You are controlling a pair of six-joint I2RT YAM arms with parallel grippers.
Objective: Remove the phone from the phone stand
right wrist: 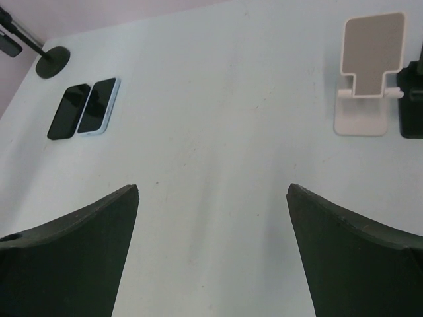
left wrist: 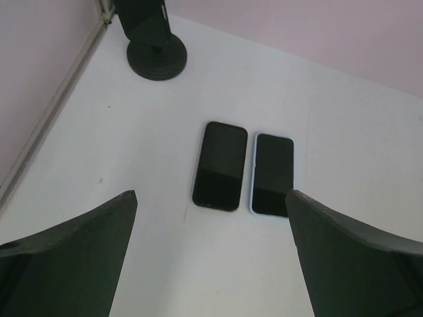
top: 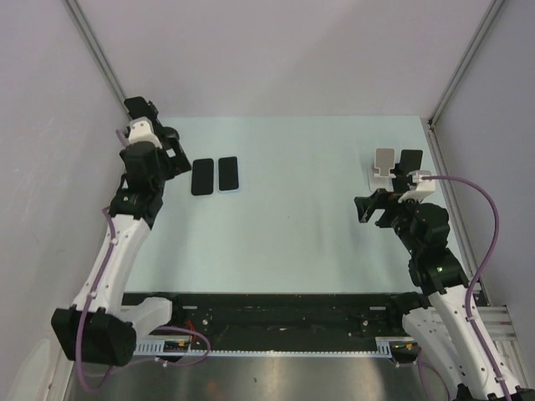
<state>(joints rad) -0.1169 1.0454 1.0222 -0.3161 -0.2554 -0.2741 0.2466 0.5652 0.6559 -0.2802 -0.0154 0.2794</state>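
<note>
A black round-based phone stand [left wrist: 156,59] stands at the far left of the table and carries a dark slab, apparently a phone [left wrist: 142,18]. It also shows small in the right wrist view [right wrist: 51,63]. Two phones lie flat side by side: a black one [left wrist: 221,165] [top: 202,176] and a light-blue-edged one [left wrist: 272,174] [top: 227,174]. My left gripper [left wrist: 211,198] [top: 180,163] is open and empty, above the table just short of the flat phones. My right gripper [right wrist: 213,191] [top: 374,210] is open and empty over bare table at the right.
An empty white phone stand [right wrist: 369,72] [top: 384,163] stands at the far right, with a black stand [right wrist: 413,99] [top: 410,160] next to it. Grey walls close in the table [top: 301,225] on the left, back and right.
</note>
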